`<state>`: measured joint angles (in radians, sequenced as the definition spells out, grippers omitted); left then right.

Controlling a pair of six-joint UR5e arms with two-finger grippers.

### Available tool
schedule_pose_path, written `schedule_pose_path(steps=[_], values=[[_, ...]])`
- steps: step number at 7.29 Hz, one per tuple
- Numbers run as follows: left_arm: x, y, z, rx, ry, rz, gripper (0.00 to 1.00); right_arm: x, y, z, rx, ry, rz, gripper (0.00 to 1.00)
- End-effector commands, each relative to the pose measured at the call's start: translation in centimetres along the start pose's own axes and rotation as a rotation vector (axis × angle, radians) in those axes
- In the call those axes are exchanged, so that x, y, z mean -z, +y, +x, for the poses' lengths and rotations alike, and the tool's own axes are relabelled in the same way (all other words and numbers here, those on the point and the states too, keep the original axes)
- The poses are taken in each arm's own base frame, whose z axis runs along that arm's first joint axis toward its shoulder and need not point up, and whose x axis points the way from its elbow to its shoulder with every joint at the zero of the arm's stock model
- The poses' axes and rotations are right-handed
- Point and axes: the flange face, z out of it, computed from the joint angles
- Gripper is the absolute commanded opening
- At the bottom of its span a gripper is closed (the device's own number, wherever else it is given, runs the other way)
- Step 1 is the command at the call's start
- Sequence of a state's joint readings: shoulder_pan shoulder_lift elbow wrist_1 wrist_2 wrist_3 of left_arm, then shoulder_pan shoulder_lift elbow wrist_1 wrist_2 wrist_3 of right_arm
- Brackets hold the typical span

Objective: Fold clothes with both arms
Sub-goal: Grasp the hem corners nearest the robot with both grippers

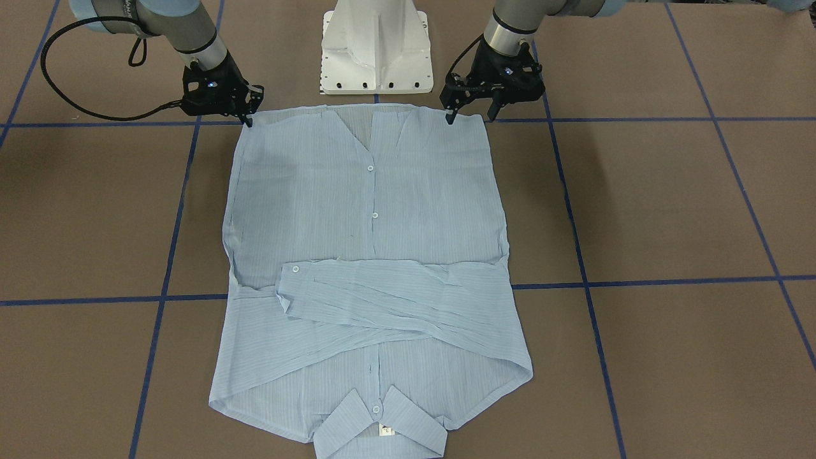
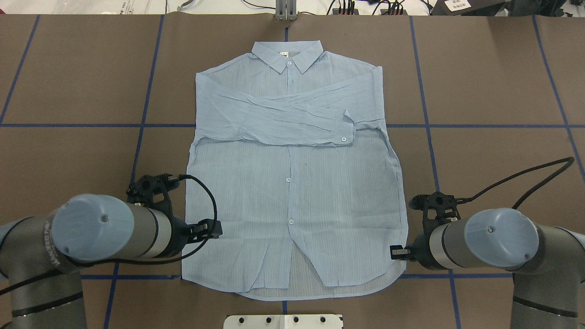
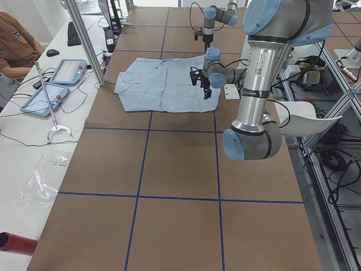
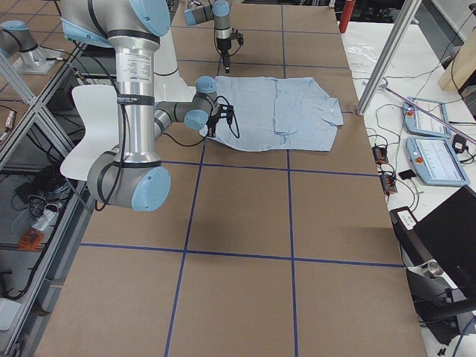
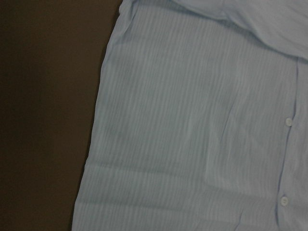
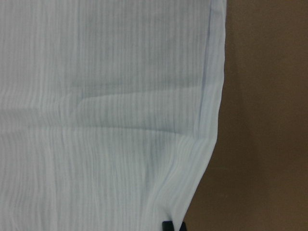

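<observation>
We are holding the left gripper (image 1: 471, 117) spread wide by the striped shirt (image 1: 370, 210); we are unsure if the right gripper (image 1: 249, 117) is pinching.

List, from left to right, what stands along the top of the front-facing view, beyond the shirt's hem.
right gripper → white pedestal base → left gripper
</observation>
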<state>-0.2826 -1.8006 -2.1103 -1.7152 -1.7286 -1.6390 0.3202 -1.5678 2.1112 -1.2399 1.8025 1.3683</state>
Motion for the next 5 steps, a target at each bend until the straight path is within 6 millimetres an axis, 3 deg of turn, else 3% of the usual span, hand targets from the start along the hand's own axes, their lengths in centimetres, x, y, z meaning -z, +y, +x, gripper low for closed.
schedule_pose_path(steps=[1, 3, 5], values=[[-2.8, 1.7, -2.2, -0.006, -0.074, -0.02, 0.76, 1.1, -0.7, -0.2, -0.005, -0.02, 0.014, 0.0], [-4.8, 1.5, -2.6, -0.01, -0.108, -0.017, 0.72, 1.2, -0.9, -0.1, -0.009, -0.02, 0.019, 0.0], [-5.6, 1.4, -2.9, -0.009, -0.123, -0.006, 0.68, 1.3, -1.3, 0.2, -0.017, -0.018, 0.022, 0.0]])
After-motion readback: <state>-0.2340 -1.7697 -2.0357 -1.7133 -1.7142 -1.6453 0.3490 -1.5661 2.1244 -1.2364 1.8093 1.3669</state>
